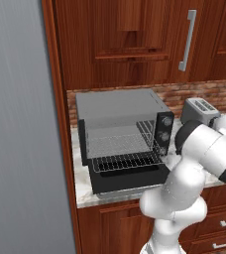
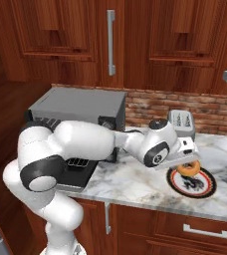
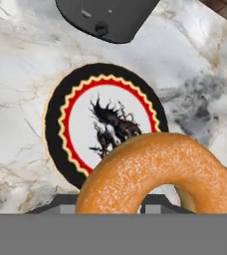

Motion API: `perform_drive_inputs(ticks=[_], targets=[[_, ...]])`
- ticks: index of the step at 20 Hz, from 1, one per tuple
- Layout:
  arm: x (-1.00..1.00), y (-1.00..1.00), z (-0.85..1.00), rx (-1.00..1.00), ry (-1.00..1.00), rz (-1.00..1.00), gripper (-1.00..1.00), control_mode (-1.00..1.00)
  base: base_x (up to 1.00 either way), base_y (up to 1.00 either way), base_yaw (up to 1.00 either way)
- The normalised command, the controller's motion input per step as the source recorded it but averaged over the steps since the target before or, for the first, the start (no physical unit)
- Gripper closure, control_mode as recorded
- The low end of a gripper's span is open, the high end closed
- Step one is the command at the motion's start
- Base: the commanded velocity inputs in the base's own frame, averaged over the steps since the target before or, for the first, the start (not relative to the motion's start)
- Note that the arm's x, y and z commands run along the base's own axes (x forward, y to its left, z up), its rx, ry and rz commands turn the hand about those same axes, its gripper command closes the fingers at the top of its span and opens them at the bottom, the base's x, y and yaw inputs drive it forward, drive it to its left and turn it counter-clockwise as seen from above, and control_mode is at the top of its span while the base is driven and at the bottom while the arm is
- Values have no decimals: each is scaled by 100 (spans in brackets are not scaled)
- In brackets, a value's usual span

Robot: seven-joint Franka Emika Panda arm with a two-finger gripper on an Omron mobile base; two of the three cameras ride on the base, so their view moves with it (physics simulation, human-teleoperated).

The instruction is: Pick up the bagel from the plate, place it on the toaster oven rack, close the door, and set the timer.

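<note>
My gripper [image 2: 187,158] is shut on the bagel [image 2: 189,168], a golden-brown ring held a little above the plate [image 2: 205,191]. In the hand view the bagel [image 3: 155,174] fills the lower right. Beneath it lies the plate [image 3: 53,124], with its dark band, red scalloped ring and pale centre. The black toaster oven [image 1: 117,104] stands at the counter's left end. Its door [image 1: 130,179] hangs open and flat, and the toaster oven rack [image 1: 122,161] juts out over it. The timer knobs [image 1: 165,130] sit on the oven's right face.
A silver two-slot toaster [image 2: 182,122] stands against the brick backsplash just behind the plate, and its dark end [image 3: 105,17] shows in the hand view. Brown wall cabinets [image 2: 110,42] hang above. Marble counter [image 2: 130,182] lies between the oven and the plate.
</note>
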Motion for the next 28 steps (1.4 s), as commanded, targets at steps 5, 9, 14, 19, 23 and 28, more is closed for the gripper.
perform_drive_inputs(ticks=[5,9,14,19,23,28], targets=[[-60,98,80,0,8,2,100,-100,0,0,0],[-42,100,79,0,23,8,100,-100,0,0,0],[-55,100,71,0,19,10,100,-100,0,0,0],[-52,100,61,0,15,14,100,-100,0,0,0],[-42,100,49,0,13,16,100,-100,0,0,0],[-45,100,30,1,5,17,100,-100,0,0,0]])
